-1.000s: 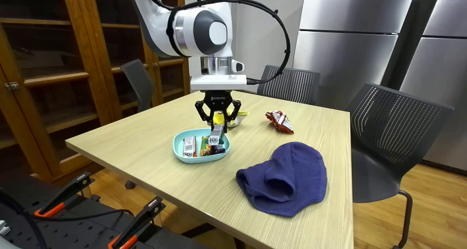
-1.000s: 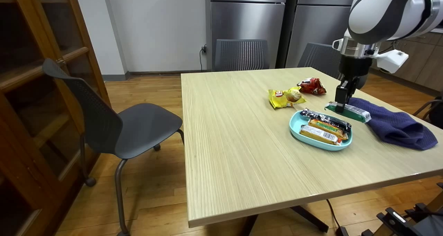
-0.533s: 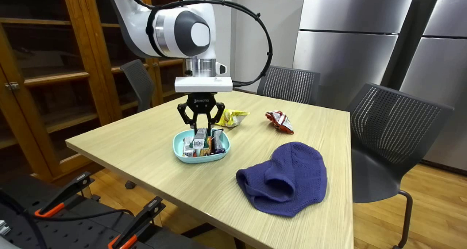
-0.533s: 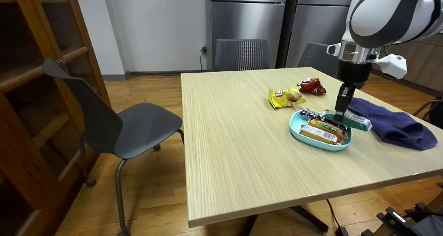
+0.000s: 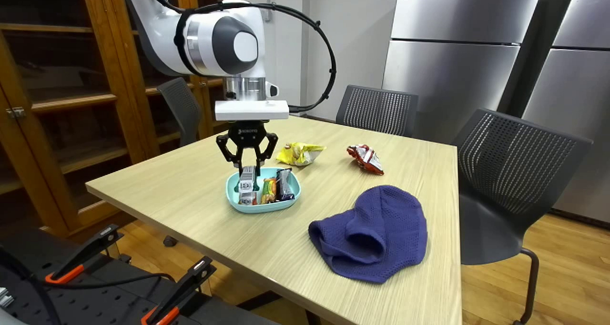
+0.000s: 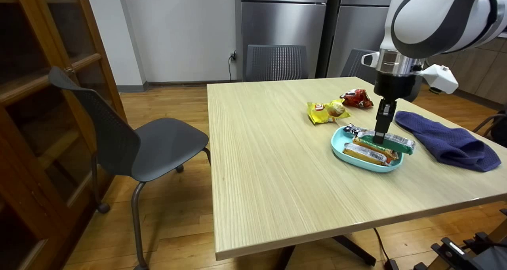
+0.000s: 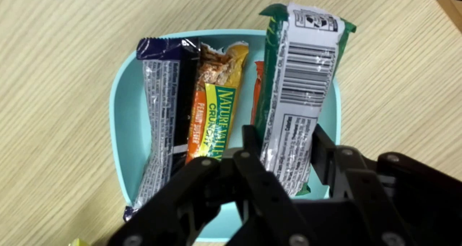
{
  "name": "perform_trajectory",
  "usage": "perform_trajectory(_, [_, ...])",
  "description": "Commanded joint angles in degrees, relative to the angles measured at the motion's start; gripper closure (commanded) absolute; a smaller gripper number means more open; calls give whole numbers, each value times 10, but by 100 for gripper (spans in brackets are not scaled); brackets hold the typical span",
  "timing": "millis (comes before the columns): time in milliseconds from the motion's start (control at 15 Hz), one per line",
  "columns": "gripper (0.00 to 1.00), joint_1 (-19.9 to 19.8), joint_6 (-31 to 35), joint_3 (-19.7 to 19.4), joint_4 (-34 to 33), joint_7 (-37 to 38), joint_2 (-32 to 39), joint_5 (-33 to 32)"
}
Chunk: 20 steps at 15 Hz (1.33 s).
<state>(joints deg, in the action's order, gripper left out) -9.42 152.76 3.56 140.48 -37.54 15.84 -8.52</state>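
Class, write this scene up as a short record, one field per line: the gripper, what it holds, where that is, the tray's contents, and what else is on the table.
Gripper: the gripper is closed on a bar
Held item: green-wrapped bar, barcode side up
Position: over the turquoise tray; whether it touches anything there is unclear
Tray contents: dark blue bar, peanut butter bar, yellow bar
Also on table: yellow bag, red bag, purple-blue cloth
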Motion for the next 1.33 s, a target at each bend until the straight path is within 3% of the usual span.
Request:
perform_trajectory(0, [86,3,11,11,-5,-28,2,17])
perform_trajectory(933, [86,4,18,10,-59,-47,50,5])
perform_trajectory(1067, [36,2,17,10,-62,-49,52,6])
perform_trajectory(1133, [34,1,17,11,-63,-49,53,6])
perform_trajectory(1267, [21,-1,19,10,-65,-50,54,6])
